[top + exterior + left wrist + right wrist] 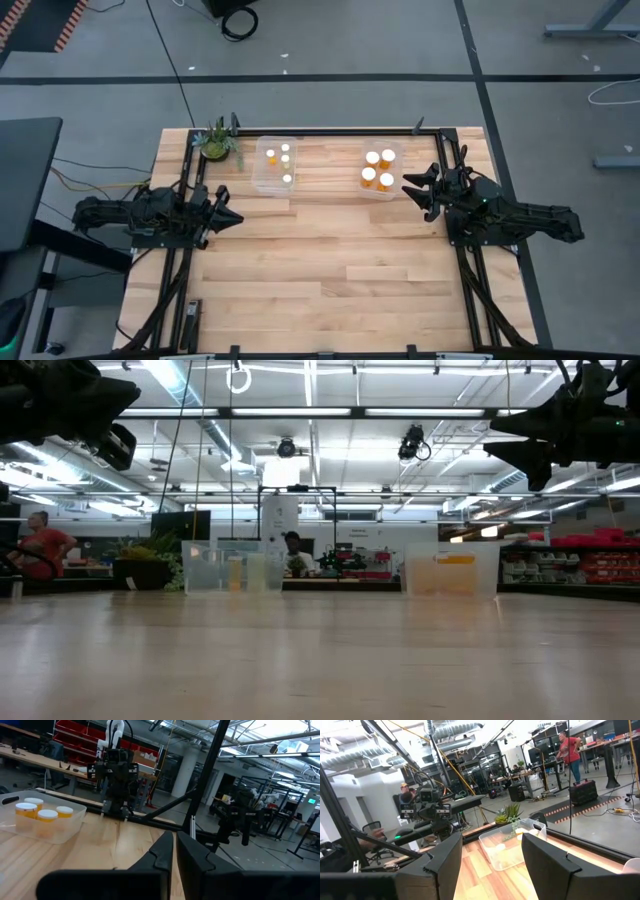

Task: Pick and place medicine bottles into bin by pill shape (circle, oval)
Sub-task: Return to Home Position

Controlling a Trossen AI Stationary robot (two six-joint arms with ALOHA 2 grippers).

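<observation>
Medicine bottles (pixel 372 158) all stand inside the two clear bins; none shows loose on the desk (pixel 320 265). At the desk's far edge the left bin (pixel 258 184) holds the narrower, paler ones and the right bin (pixel 399 149) four wider orange ones. Left hand (pixel 175 842) hangs clenched and empty over the desk's left side. Right hand (pixel 420 196) hovers half open and empty just beside the right bin. Each bottle looks light and rigid, with a smooth, likely slippery wall. A squeeze across the body below the white cap (pixel 388 155) should hold best, since the cap may twist.
</observation>
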